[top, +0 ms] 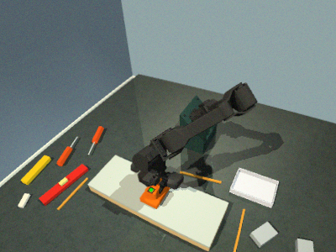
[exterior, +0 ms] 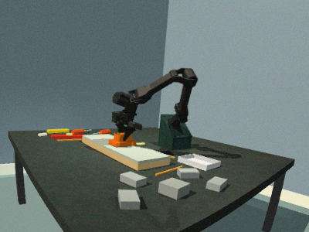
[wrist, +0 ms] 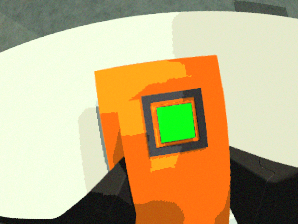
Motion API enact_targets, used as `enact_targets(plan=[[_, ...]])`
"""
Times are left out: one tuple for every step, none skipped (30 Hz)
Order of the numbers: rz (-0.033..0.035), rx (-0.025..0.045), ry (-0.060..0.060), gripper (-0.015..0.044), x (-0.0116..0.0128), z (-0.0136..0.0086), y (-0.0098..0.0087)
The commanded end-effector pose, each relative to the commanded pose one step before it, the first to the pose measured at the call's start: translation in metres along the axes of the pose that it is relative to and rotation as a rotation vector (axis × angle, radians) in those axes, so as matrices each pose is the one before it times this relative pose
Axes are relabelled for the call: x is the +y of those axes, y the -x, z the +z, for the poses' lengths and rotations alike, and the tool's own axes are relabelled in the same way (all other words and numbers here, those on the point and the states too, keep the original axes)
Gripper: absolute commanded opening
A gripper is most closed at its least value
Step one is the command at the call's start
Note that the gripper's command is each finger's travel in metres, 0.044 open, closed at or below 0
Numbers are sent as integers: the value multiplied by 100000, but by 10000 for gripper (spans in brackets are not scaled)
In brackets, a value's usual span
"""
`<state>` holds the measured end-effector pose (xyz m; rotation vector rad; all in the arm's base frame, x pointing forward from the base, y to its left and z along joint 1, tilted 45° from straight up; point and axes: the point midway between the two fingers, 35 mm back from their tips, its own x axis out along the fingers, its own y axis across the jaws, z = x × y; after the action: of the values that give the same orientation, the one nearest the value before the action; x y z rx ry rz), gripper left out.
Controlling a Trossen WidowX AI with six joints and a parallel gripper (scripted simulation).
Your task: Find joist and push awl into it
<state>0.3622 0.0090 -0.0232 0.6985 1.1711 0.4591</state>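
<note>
The orange stud finder [top: 152,201] [exterior: 119,142] [wrist: 175,192] sits on the middle part of the pale floor panel [top: 193,212] [exterior: 148,154] [wrist: 45,100]. Its square light [top: 151,190] [wrist: 176,123] is lit green. My gripper [top: 159,185] [exterior: 125,135] [wrist: 171,155] is shut on the stud finder, with a dark finger on each side of it. The white tray [top: 254,188] [exterior: 198,162] is empty, right of the panel. A cream handle [exterior: 140,144], seemingly the awl's, shows behind the panel in the exterior view; the arm hides it in the top view. The joist is hidden.
Left of the panel lie two orange-handled tools [top: 97,134] [top: 65,156], a red level [top: 50,196], a yellow bar [top: 36,170] and a small white block [top: 24,200]. Orange sticks [top: 73,193] [top: 201,177] [top: 239,228] lie around the panel. Several grey blocks [exterior: 174,188] [exterior: 129,199] stand near the tray.
</note>
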Motion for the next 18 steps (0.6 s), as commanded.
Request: enact_targets(plan=[[-215, 79, -156, 0, -1234, -10, -7], [-12, -2, 6, 0, -268, 0, 2], [-12, -3, 6, 0, -268, 0, 2], [-12, -3, 7, 0, -268, 0, 2], [-12, -3, 7, 0, -268, 0, 2], [-12, -3, 7, 0, -268, 0, 2], [-12, -3, 7, 0, -268, 0, 2], [-13, -3, 7, 0, -268, 0, 2], [-13, -3, 7, 0, -268, 0, 2], [-13, -3, 7, 0, -268, 0, 2], [-13, -3, 7, 0, -268, 0, 2], [-13, -3, 7, 0, -268, 0, 2], [-13, -3, 7, 0, -268, 0, 2], [-13, -3, 7, 0, -268, 0, 2], [-13, -3, 7, 0, -268, 0, 2], [-13, -3, 8, 0, -268, 0, 2], [-13, -3, 8, 0, -268, 0, 2], [-13, -3, 8, 0, -268, 0, 3]])
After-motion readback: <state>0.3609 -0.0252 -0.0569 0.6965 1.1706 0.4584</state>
